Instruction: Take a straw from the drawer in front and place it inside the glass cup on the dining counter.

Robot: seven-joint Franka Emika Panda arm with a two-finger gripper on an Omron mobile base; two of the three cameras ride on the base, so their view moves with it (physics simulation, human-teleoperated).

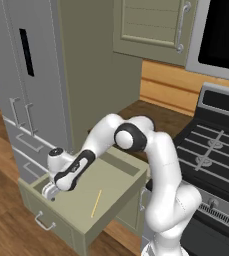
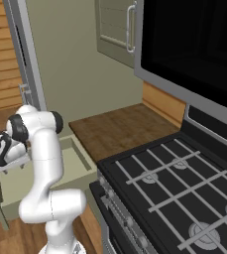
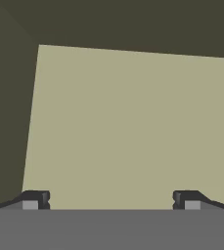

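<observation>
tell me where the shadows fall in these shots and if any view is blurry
Left base view: the thin pale-yellow straw lies sharp on the evenly lit floor of the open sage-green drawer, with shade along its back wall. Right base view: flat rendered light, no glare on the black stove grates. Hand view: the open gripper faces the pale drawer floor beside darker shaded walls; no blur.

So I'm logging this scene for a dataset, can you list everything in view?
straw: one, pale yellow, lying on the drawer floor
drawer: one, sage green, pulled open in front of the base
drawer handle: one, silver, on the drawer front
fridge: one, grey, left of the drawer
stove: one, black with grey grates, right
counter: one, brown wood, behind the drawer
wall cabinet: one, sage green, above
gripper: one, open, over the drawer's left front corner
</observation>
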